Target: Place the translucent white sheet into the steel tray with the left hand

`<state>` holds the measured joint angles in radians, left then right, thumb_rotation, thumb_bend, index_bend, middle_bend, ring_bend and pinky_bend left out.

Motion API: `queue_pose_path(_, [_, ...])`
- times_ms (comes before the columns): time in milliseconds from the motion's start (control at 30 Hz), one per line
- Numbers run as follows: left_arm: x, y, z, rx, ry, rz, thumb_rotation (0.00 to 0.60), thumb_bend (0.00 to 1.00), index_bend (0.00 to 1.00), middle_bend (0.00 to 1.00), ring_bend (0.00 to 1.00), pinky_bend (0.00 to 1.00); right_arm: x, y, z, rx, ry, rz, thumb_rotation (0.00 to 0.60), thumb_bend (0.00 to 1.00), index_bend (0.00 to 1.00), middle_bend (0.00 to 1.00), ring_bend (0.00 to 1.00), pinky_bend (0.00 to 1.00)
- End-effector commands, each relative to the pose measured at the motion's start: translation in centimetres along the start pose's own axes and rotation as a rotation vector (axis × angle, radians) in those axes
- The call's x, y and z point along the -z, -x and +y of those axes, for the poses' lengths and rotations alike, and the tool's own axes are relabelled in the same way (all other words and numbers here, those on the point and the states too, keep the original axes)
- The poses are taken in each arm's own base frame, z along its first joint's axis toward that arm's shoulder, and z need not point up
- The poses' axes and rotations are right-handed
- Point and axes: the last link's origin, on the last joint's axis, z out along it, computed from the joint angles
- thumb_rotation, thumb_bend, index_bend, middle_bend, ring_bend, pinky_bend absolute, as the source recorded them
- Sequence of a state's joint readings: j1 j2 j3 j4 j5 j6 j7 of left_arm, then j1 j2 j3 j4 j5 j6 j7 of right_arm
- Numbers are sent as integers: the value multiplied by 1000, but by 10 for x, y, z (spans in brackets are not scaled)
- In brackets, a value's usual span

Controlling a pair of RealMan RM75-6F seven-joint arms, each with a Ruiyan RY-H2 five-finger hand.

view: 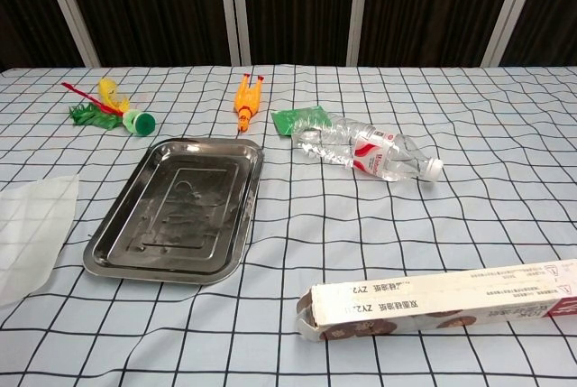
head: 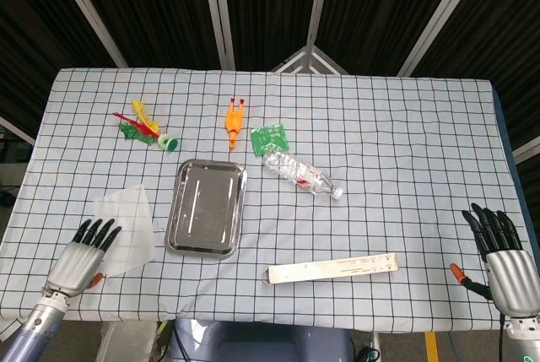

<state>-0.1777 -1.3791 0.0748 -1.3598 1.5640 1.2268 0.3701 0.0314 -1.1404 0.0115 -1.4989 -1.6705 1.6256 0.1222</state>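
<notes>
The translucent white sheet [head: 126, 225] lies flat on the checked cloth, left of the steel tray [head: 207, 207]; in the chest view the sheet [view: 32, 229] sits at the left edge beside the tray [view: 180, 211]. The tray holds nothing. My left hand [head: 78, 259] hovers open at the sheet's near left corner, fingers straight and pointing toward it; contact cannot be told. My right hand [head: 504, 261] stays open at the table's near right corner, far from both. Neither hand shows in the chest view.
A long cardboard box [head: 331, 268] lies near the front edge. A crushed plastic bottle [head: 302, 175], a green packet [head: 269, 138], an orange rubber chicken [head: 234, 121] and a feathered shuttlecock [head: 148, 129] lie beyond the tray.
</notes>
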Motion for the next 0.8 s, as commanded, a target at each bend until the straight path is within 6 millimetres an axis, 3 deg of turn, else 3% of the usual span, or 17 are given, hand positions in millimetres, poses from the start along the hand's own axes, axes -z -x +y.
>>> queue_pose_path(33, [-3,2,2,-5,5,-3,600,239,0,0,0,0,0,0,0,0,1,0,600,291,0,0,0,0])
queue_pose_path(800, [-18,0,16,43,-12,34,600,323,0,0,0,0,0,0,1,-2,4,-2,600,290,0,0,0,0])
